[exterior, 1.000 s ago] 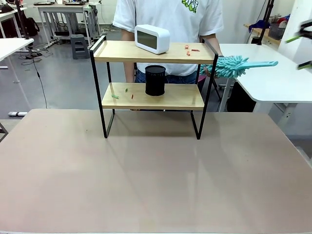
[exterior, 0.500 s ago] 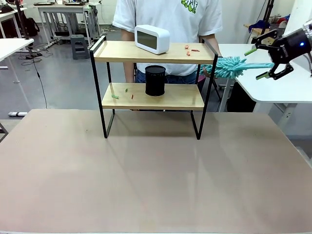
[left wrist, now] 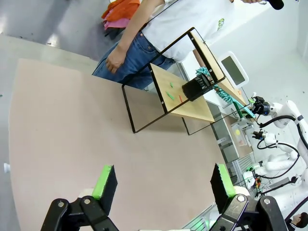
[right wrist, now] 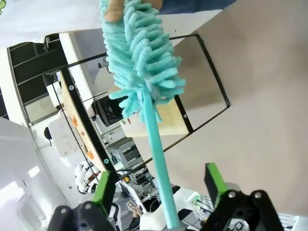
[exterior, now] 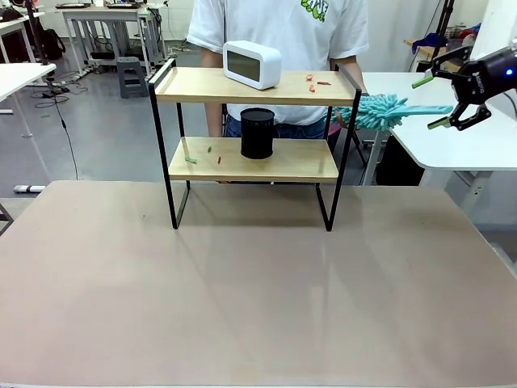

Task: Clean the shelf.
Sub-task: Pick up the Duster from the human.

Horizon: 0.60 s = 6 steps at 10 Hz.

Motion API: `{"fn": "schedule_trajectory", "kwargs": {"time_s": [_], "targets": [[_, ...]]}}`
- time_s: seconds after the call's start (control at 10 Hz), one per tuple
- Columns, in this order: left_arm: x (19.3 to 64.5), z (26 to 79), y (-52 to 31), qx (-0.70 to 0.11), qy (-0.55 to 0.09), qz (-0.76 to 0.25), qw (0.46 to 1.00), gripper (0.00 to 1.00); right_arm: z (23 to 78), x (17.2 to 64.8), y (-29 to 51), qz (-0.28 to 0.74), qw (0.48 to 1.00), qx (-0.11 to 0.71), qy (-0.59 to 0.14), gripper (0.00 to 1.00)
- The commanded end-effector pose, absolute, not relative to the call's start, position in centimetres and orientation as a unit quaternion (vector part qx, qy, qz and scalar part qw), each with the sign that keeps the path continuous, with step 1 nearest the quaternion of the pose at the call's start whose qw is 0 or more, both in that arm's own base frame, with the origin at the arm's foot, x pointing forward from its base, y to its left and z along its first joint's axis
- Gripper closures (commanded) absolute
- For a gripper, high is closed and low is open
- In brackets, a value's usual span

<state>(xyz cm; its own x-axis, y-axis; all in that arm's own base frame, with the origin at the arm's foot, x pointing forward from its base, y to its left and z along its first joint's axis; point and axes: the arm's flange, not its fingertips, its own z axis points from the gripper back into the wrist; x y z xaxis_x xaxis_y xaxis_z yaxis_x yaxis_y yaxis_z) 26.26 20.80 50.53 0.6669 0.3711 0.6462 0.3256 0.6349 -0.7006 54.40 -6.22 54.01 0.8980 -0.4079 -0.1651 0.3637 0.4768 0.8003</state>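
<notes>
The shelf [exterior: 210, 85] stands at the table's far edge; red scraps [exterior: 315, 81] lie on its top board, and green and red bits [exterior: 191, 159] on the lower one. Behind it a person's hand [exterior: 343, 117] holds out a teal fluffy duster [exterior: 376, 111], handle pointing right. My right gripper [exterior: 432, 103] straddles the handle's end with its jaws apart. In the right wrist view the handle [right wrist: 159, 163] runs between the green pads [right wrist: 103, 187] without touching them. My left gripper [left wrist: 163, 182] is open and holds nothing, above the table and far from the shelf [left wrist: 183, 103].
A white clock [exterior: 253, 64] sits on the top board and a black cup [exterior: 258, 133] on the lower board. The tan table [exterior: 258, 283] is bare in front of the shelf. A white table [exterior: 452, 137] stands under the right gripper.
My right gripper came in from the right edge to the duster handle, and its jaws now sit around the handle's end. The shelf and its things have not moved.
</notes>
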Motion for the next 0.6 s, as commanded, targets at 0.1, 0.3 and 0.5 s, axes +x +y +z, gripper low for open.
{"fn": "schedule_trajectory", "kwargs": {"time_s": [0.1, 0.3, 0.5], "targets": [[26.5, 50.6, 20.8, -0.429, -0.421, 0.005, 0.799, 0.0, 53.2, 54.5, -6.0, -0.204, 0.854, 0.477, -0.025, 1.0], [26.5, 50.6, 20.8, -0.429, -0.421, 0.005, 0.799, 0.0, 52.8, 54.6, -5.4, -0.2, 0.852, 0.483, -0.029, 1.0], [26.5, 50.6, 20.8, -0.429, -0.421, 0.005, 0.799, 0.0, 52.7, 54.6, -4.9, -0.197, 0.855, 0.479, -0.029, 0.92]]}}
